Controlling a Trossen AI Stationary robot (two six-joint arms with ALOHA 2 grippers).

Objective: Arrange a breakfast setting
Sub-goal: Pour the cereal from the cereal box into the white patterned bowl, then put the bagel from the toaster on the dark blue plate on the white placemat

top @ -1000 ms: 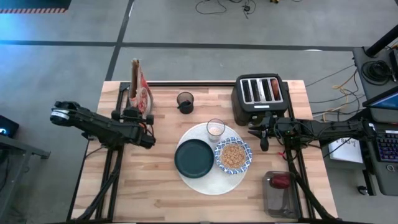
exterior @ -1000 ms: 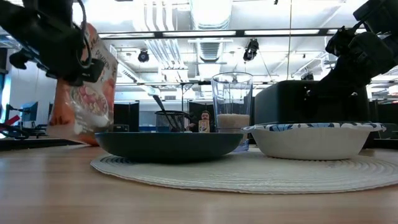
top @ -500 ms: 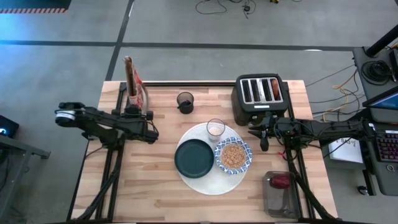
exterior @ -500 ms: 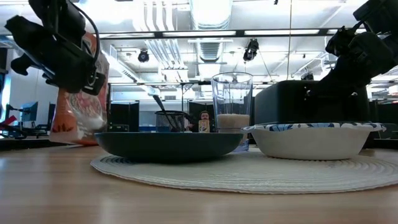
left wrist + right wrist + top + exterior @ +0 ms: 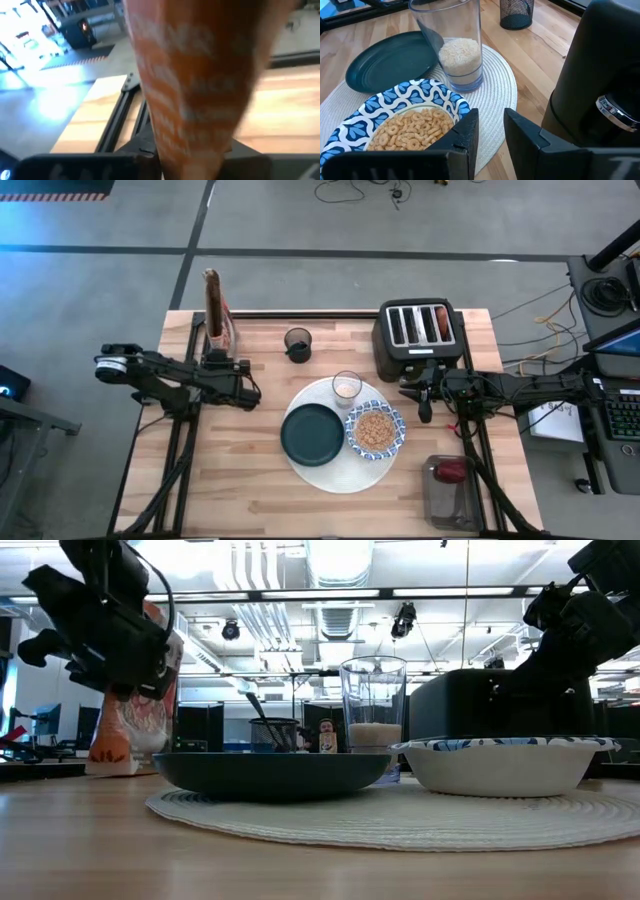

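Since a second ago the orange cereal bag (image 5: 213, 308) has been brought from a tilt to upright at the table's (image 5: 250, 490) back left, and the left gripper (image 5: 243, 392) has been drawn a little toward the mat. Its fingers are slightly apart; in the high view it is seen clear of the bag, though the left wrist view is filled by the bag's orange side, on which blurred pale lettering cannot be read.

The white mat (image 5: 322, 470) lies at the table's middle. On it are set the dark green plate (image 5: 311, 434), the blue-and-white bowl (image 5: 375, 430) filled with cereal rings, and the clear glass (image 5: 346, 387) (holding something white at its bottom). Plate and bowl lie side by side, the glass just behind them.

The right gripper (image 5: 487, 132) is held just beside the bowl, in front of the black toaster (image 5: 418, 330); its fingers are seen slightly parted with nothing between them. A brown item shows in one toaster slot. A red apple (image 5: 451, 471) lies in a clear tray (image 5: 440, 505) at the table's front right. A black mesh cup (image 5: 297, 343) stands behind the mat. No brand or label can be read anywhere.
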